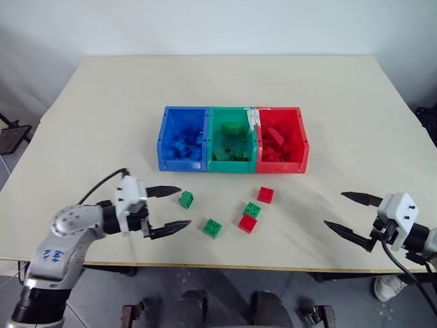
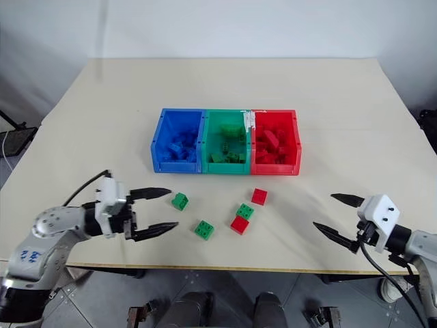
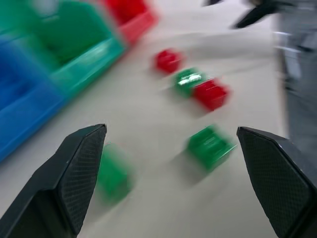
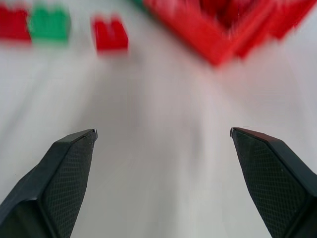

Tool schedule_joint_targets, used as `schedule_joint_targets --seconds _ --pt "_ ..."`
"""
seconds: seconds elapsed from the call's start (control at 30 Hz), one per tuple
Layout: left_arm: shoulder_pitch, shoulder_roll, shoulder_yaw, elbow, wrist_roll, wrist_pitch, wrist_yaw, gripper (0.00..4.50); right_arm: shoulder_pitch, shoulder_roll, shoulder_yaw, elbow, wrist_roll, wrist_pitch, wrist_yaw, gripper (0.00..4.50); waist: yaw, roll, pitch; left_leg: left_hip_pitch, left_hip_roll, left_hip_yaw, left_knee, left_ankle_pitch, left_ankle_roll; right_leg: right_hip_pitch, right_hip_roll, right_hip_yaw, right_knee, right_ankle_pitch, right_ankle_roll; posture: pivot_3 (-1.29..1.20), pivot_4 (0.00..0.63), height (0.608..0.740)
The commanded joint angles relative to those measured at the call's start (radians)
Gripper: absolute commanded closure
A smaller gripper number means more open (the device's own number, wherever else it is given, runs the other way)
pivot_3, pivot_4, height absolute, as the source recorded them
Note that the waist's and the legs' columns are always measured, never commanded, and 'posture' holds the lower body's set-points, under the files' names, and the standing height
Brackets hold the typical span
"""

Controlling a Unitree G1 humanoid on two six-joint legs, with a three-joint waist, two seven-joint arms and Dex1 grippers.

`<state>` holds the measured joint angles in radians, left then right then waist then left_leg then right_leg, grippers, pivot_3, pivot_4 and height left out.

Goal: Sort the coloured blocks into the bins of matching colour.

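The broad cream tabletop point(image 1: 341, 102) looks smooth and matt. The three joined blue, green and red plastic bins point(image 1: 233, 139) have a slight sheen, as do the small studded green and red plastic blocks point(image 1: 212, 227). The left hand's black fingers point(image 3: 74, 173) show a fine cross-hatched, matt texture.

A broad, pale cream, matte rectangular surface point(image 1: 102, 123) spans the scene, its near edge running across the bottom. Behind its far edge rises a plain white wall point(image 1: 218, 24). Past the left edge stands a dark metal stand point(image 1: 12, 135), over grey floor point(image 1: 225, 287) below the near edge.
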<state>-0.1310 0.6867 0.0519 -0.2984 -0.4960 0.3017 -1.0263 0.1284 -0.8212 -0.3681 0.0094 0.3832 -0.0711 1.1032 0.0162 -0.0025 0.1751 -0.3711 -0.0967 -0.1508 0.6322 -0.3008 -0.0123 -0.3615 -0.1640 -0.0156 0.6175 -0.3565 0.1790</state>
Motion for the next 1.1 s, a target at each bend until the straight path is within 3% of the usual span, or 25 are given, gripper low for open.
schedule_joint_targets --seconds 0.03,0.27,0.43,0.73,0.83,1.07,1.1 --pt "-0.008 0.006 0.015 0.034 0.015 -0.038 -0.013 0.03 -0.057 0.007 0.031 -0.037 0.016 -0.008 0.004 0.00 -0.015 0.000 0.000 0.000 0.001 0.001 0.000 0.000 0.000 0.000 0.001 0.000 0.000 0.000 0.000 0.00 0.150 0.740" --pt "0.063 0.034 0.100 0.117 0.031 -0.079 -0.006 0.03 -0.262 0.055 0.241 -0.148 0.021 0.224 -0.039 0.00 -0.037 0.000 0.001 0.001 0.005 0.001 0.000 -0.001 -0.002 -0.002 0.005 0.002 0.001 0.001 -0.002 0.00 0.150 0.740" --pt "0.166 0.068 0.182 0.084 -0.010 -0.043 -0.024 0.03 -0.450 0.083 0.444 -0.131 -0.086 0.413 -0.077 0.00 -0.027 -0.001 0.001 -0.002 0.004 0.000 0.000 -0.001 -0.002 -0.006 0.003 0.004 0.002 0.001 -0.002 0.00 0.150 0.740" --pt "0.231 0.056 0.230 -0.003 -0.057 -0.021 -0.014 0.03 -0.566 0.186 0.539 0.024 -0.183 0.382 -0.123 0.00 -0.013 -0.001 0.001 -0.007 0.003 0.001 0.000 -0.001 -0.002 -0.013 0.002 0.004 0.004 0.001 -0.003 0.00 0.150 0.740" --pt "0.222 0.039 0.223 -0.019 -0.057 -0.038 -0.010 0.00 -0.567 0.200 0.535 0.046 -0.195 0.362 -0.131 0.61 -0.019 -0.001 0.001 -0.007 0.004 0.002 0.000 -0.001 -0.002 -0.013 0.003 0.004 0.005 0.001 -0.003 0.00 0.150 0.740" --pt "0.209 0.025 0.208 -0.048 -0.061 -0.023 -0.003 0.00 -0.552 0.197 0.500 0.015 -0.166 0.340 -0.115 3.04 -0.020 -0.001 0.001 -0.007 0.004 0.002 0.001 -0.001 -0.002 -0.013 0.003 0.004 0.005 0.001 -0.003 0.00 0.150 0.740" --pt "0.206 0.021 0.207 -0.052 -0.058 -0.024 0.006 0.00 -0.557 0.209 0.467 -0.003 -0.146 0.362 -0.146 3.04 -0.020 -0.001 0.001 -0.007 0.004 0.002 0.001 -0.001 -0.002 -0.013 0.003 0.004 0.005 0.001 -0.003 0.00 0.150 0.740"
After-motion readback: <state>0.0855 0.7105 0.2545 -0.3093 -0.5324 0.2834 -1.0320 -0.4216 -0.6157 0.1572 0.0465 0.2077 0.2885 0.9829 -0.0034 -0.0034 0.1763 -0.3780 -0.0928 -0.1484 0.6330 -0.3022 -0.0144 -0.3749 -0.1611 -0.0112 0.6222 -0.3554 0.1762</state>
